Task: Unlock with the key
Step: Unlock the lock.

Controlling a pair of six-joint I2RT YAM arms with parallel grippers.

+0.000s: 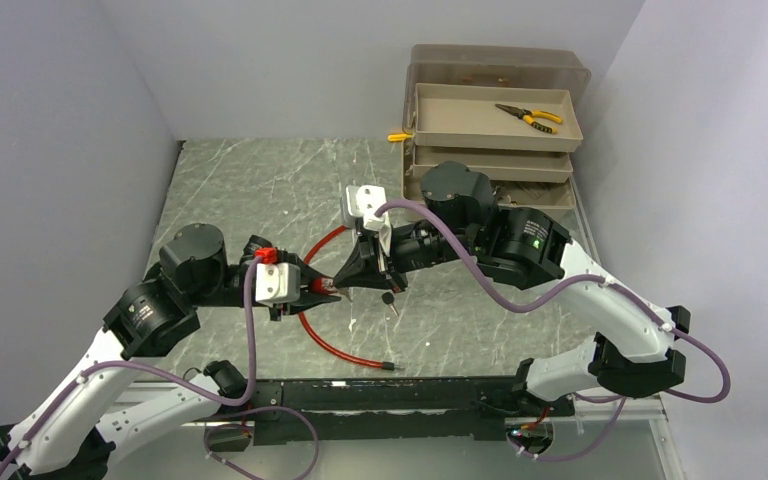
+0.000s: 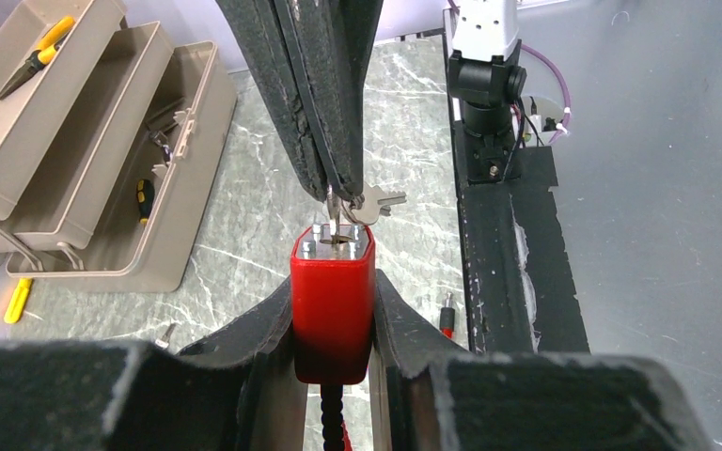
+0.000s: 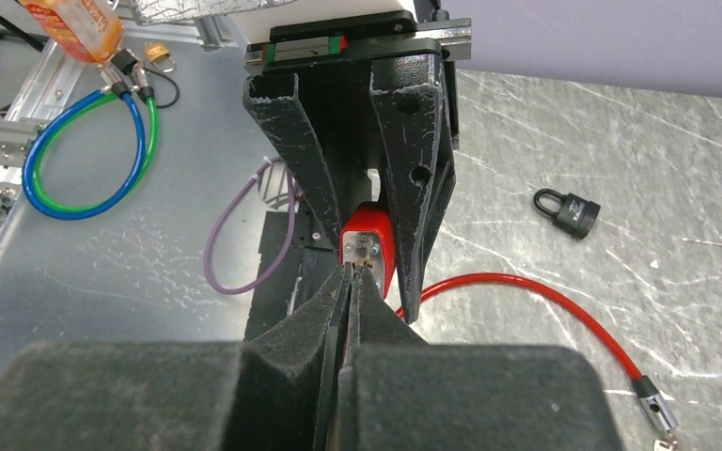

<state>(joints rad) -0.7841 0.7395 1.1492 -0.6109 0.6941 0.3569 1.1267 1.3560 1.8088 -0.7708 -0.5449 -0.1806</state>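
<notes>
A red cable lock body [image 2: 334, 315] sits upright between my left gripper's fingers [image 2: 397, 310], keyhole end facing away. My left gripper [image 2: 334, 282] is shut on it. My right gripper [image 3: 351, 272] is shut on a silver key [image 2: 338, 214], whose tip sits at the lock's keyhole face [image 3: 365, 246]. A second key [image 2: 383, 199] hangs from the same ring. In the top view both grippers meet mid-table, left [image 1: 320, 290] and right [image 1: 345, 283]. The red cable [image 1: 320, 345] loops across the table to its loose end [image 1: 388, 367].
A small black padlock [image 3: 569, 210] lies on the marble table beside the grippers; it does not show in the top view [image 1: 390, 299]. A tan tiered toolbox [image 1: 495, 120] with yellow-handled pliers [image 1: 528, 117] stands at the back right. A black rail [image 2: 512, 272] runs along the near edge.
</notes>
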